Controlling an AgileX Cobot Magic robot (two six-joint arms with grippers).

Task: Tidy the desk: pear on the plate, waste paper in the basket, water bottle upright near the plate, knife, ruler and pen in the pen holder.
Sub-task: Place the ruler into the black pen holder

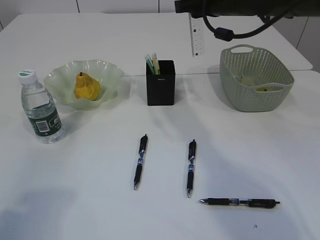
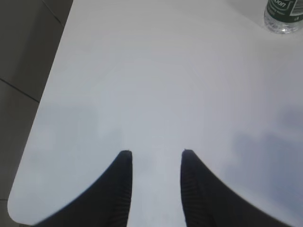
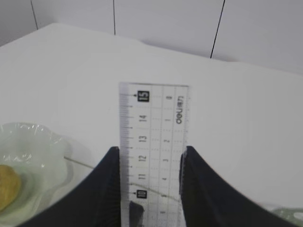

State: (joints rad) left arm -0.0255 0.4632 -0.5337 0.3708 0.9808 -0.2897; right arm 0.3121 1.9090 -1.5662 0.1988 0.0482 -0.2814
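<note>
My right gripper is shut on a clear ruler and holds it high above the back of the table. In the exterior view the ruler hangs upright, up and to the right of the black pen holder. A green and white item stands in the holder. The yellow pear lies on the pale green plate. The water bottle stands upright left of the plate. Three black pens lie on the table. My left gripper is open and empty over the table's corner.
A green woven basket with paper in it stands at the right. The table's edge and dark floor show in the left wrist view, with the bottle's base at the top right. A seam crosses the table behind the holder.
</note>
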